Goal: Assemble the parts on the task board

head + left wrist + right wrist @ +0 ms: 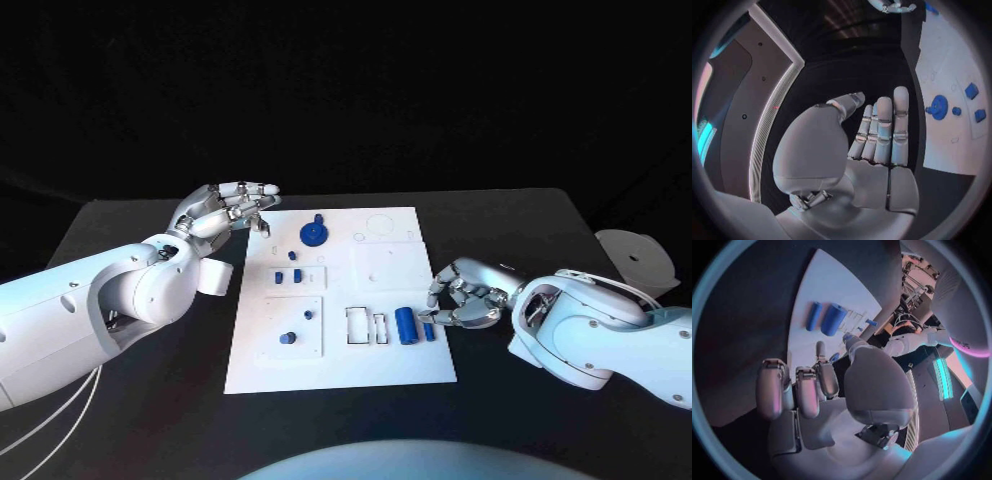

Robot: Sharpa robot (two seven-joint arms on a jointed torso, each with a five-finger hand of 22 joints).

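At the task board's [340, 365] near right edge the right hand [462, 297] hovers empty with fingers curled loosely beside two blue cylinders [414, 327], seemingly about to pick one, needing a closer reach, while farther off the left hand [231, 207] waits open and empty.

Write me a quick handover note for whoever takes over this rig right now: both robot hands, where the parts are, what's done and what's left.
Left robot hand: open, holding nothing, off the far left corner of the task board.
Right robot hand: fingers curled at the board's right edge, close beside the two blue cylinders; whether it is touching one cannot be told, and nothing looks lifted.
Parts: blue round piece at the far left of the board, small blue blocks below it, a blue peg lower left.
Done: cannot tell which parts are seated.
Left: the cylinders lie loose on the board, probably next to be placed.
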